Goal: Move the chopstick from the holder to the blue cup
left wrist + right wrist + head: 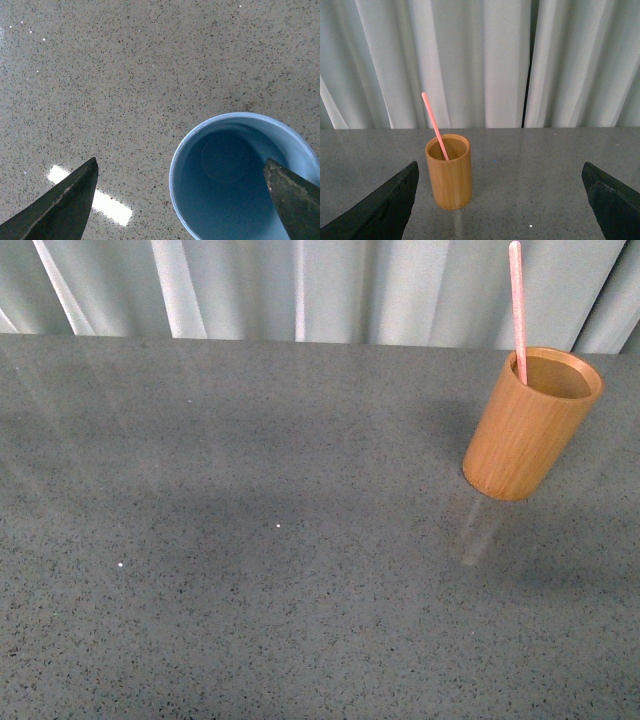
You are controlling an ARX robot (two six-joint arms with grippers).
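Pick not begun: left gripper (180, 161) hangs wide over the empty blue cup (186, 200), right gripper (500, 165) gapes wide facing the holder (525, 430) farther off, chopstick (518, 310) leaning inside, so next it likely must reach and pinch the shaft.

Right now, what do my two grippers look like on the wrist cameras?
Only the finger ends show. The left gripper and right gripper each have two dark, matte, wedge-shaped fingers tapering to blunt points. No cables, markings or arm links are visible.
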